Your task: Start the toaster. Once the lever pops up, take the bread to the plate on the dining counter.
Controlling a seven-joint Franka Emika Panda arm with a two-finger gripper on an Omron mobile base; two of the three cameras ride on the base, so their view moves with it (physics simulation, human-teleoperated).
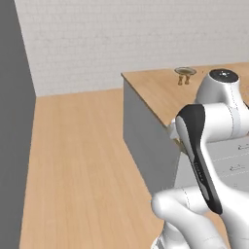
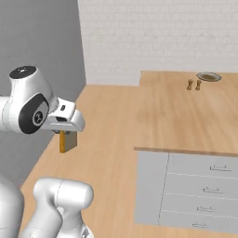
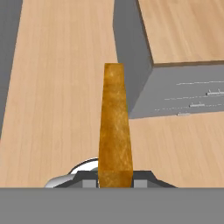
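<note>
We see our gripper (image 3: 115, 181) clamped on the bread (image 3: 115, 127), held edge-on above the wood floor (image 3: 57, 96), off the dining counter's (image 2: 186, 111) corner. The plate (image 2: 208, 76) sits near the counter's far edge, beside two small brown items (image 2: 194, 85).

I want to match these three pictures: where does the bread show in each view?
Left base view: I cannot make out the bread; the arm fills that side.
Right base view: the bread hangs on edge under the gripper, left of middle, over the floor.
Hand view: the bread stands centre, rising between the fingertips.
Shared landmark: the counter corner.
</note>
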